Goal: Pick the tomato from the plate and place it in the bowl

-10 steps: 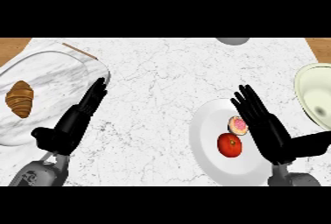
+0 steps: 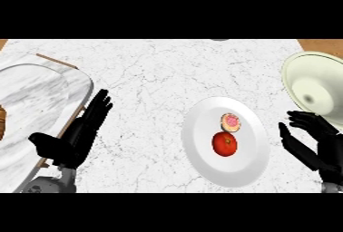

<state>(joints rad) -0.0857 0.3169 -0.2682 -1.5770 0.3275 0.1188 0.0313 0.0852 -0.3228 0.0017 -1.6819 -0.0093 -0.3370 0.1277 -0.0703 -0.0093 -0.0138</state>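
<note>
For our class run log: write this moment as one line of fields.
phase: before grasp | tomato: on plate, beside small pink-topped pastry | bowl: holds nothing visible | right hand: open, right of plate | left hand: open, resting

cut off – bowl (image 2: 315, 86) at right edge | brown item (image 2: 2, 123) at left edge – possibly pastry

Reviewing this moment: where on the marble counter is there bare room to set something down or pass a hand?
The widest free patch is the marble counter between the open left hand and the white oval plate. It is crowded on the right: the open right hand sits between that plate, with its red tomato and small pink-topped pastry, and the pale green bowl.
</note>
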